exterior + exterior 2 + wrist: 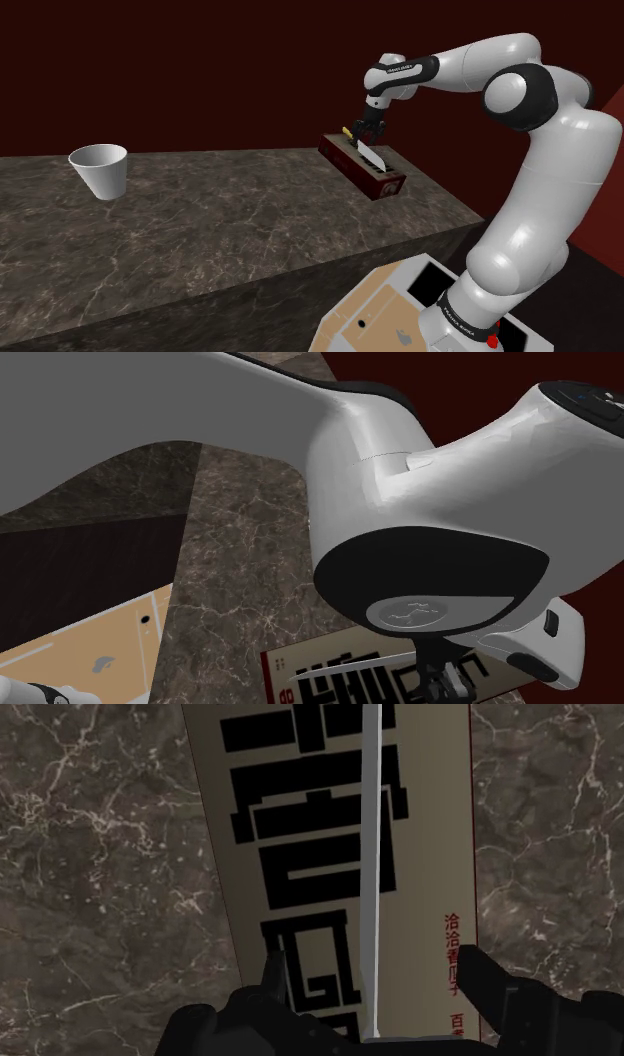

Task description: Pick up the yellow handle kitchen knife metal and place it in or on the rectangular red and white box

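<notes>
Hand (375, 966) released, fingers (487, 979) clear of knife (372, 824) above box (430, 804); white cup (100, 170) well apart.

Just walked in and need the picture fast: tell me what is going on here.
The white robot arm holds its black gripper over the rectangular dark red box with a beige printed top on the dark marbled counter. The yellow-handled kitchen knife with a metal blade is over the box's top, blade on edge along it. In the wrist view the fingers stand apart either side of the blade, not touching it. A white cup stands well away.
</notes>
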